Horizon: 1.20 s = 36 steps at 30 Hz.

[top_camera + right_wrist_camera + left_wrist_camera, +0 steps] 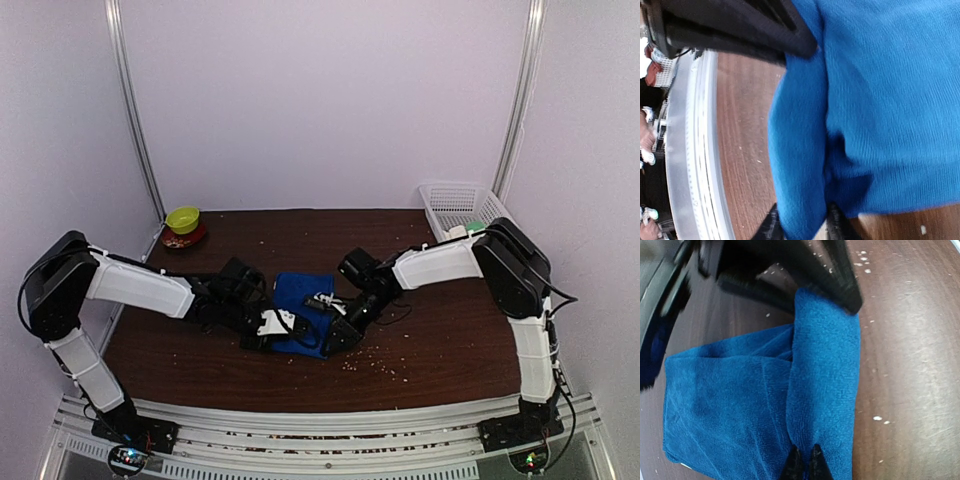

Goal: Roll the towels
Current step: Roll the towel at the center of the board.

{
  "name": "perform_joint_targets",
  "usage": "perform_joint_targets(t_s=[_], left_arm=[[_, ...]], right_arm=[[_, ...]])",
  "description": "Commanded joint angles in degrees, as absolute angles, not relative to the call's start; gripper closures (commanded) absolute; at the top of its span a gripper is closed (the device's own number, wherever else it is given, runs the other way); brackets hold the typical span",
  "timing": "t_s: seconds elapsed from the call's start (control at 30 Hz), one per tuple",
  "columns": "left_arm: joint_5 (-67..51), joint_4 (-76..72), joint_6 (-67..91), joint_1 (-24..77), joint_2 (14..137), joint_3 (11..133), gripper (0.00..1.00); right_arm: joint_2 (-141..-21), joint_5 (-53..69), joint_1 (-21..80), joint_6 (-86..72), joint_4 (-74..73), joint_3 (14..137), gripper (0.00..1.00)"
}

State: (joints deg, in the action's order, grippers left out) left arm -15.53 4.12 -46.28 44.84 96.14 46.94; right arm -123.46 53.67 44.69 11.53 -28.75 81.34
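Dead centre on the table (440, 330) sits the blue towel (298, 295), lying flat on the dark wood with its near edge turned up into one thick fold that runs left to right. Both arms are down low on it, one at each end of that fold. At the left end, the left gripper (803, 465) is clenched tight, its two black fingertips pinched together on the cloth with only a sliver of blue between them. At the right end, the right gripper (805, 227) straddles the fold with its fingers parted and the fat edge of cloth filling the gap. It is not squeezing, just sitting around the fold. Beyond the fold, on its far side, the towel spreads out flat in at least two layers, one straight edge showing across the top. Pale crumbs (375, 365) are scattered over the wood, mostly near and to the right of the towel. Far left, up against the back wall, a green bowl (183, 218) rests on a red dish (186, 239). Far right, a white mesh basket (455, 200) stands in the corner, well apart from the action.
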Motion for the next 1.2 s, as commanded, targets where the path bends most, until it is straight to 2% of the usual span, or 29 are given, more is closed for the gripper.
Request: perform_joint_targets(t_s=[0.0,0.2,0.37,0.63,0.8,0.9,1.0,1.17], left_arm=[[-16.07,7.44,-43.81,41.86,98.94,49.41,1.00],[-18.24,12.66,-42.96,40.01,102.41,52.88,1.00],[-19.69,15.49,-43.07,39.44,104.75,54.48,1.00],[-22.77,20.75,-43.24,39.04,106.46,59.17,1.00],[-23.72,23.57,-43.32,38.85,108.62,61.44,1.00],[-24.29,24.93,-43.50,38.70,109.38,62.18,1.00],[-24.69,25.56,-43.45,38.60,109.77,62.66,1.00],[-25.45,26.70,-43.62,38.32,110.61,63.46,1.00]], right_arm=[[-118.16,45.68,44.43,11.50,-28.95,78.46,0.65],[-108.62,38.29,44.22,11.44,-19.86,71.70,0.57],[-100.15,30.07,44.59,12.52,-9.48,62.69,0.56],[-87.90,13.61,53.25,24.84,13.24,41.64,0.53],[-89.98,-1.41,60.27,33.47,17.52,39.29,0.50],[-93.88,-9.92,64.42,39.56,21.35,39.48,0.43],[-98.86,-17.98,67.47,44.37,23.91,41.62,0.42],[-105.97,-24.76,70.08,49.63,25.69,46.27,0.40]])
